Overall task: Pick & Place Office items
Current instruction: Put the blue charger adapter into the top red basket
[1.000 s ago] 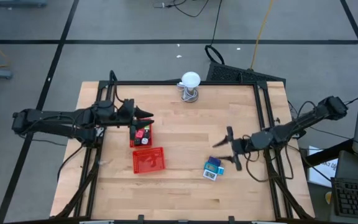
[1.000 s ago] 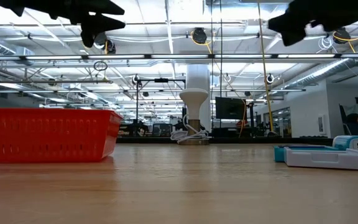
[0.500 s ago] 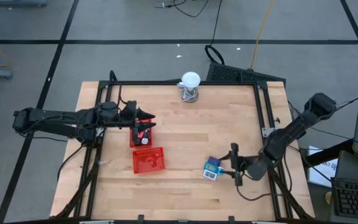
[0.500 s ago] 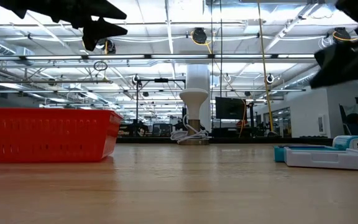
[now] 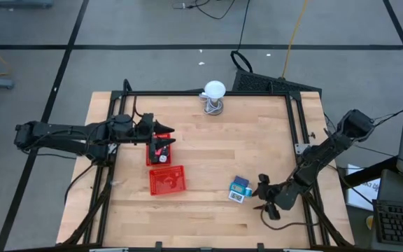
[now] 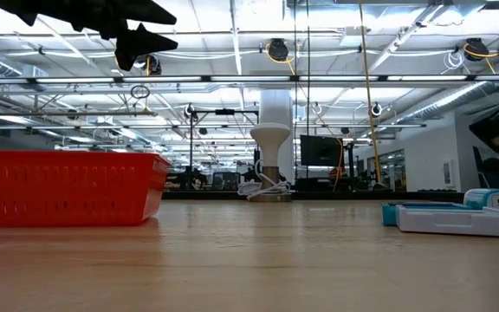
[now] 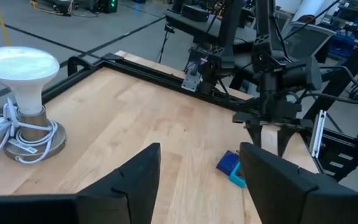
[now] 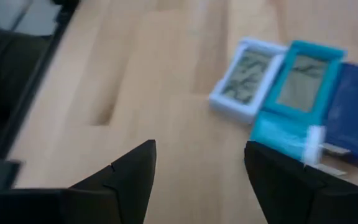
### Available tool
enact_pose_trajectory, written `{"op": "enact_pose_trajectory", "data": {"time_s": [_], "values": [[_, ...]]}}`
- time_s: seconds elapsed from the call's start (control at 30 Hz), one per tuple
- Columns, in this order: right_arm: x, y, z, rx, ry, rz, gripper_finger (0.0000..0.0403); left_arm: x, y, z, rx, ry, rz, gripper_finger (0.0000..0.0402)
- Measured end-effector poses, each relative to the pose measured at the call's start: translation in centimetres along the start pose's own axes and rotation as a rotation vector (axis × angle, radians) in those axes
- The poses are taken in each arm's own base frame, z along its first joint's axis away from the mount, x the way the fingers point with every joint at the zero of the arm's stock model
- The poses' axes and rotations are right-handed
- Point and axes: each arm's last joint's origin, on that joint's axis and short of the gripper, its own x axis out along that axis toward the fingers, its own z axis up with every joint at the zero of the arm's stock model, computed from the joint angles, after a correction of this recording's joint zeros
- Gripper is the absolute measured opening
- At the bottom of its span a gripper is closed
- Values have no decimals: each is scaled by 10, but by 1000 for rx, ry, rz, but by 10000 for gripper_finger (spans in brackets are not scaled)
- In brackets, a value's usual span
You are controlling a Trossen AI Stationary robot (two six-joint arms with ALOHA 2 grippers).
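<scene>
Left tool (image 5: 168, 129): fingers spread, empty, above the far red mesh tray (image 5: 159, 151) that holds small colourful pieces (image 5: 161, 150).
Right tool (image 5: 258, 192): fingers spread, empty, low over the table (image 5: 208, 147), just beside the teal-blue packet (image 5: 239, 187).
Packet: flat on the table, right of the near red tray (image 5: 167, 180).
Lamp (image 5: 214, 96): far edge.

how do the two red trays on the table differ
Position: the upper red tray sits right at the left claw; the lower red tray lies nearer the table's front edge, away from both arms.
Contents: the upper tray holds small colourful pieces; the lower one shows nothing I can make out.
Footprint: the lower tray looks wider from above.
Both are red mesh, almost corner to corner.
</scene>
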Motion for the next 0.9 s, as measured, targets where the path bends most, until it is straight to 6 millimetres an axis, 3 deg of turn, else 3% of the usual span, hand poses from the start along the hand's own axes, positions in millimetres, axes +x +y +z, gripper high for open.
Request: {"op": "enact_pose_trajectory", "data": {"time_s": [0.47, 0.9], "values": [[6, -35, 13, 51, -134, -369, 206, 0, 0, 0, -1, 0, 0, 201], [8, -24, 16, 136, 71, 62, 199, 0, 0, 0, 21, -1, 1, 169]]}}
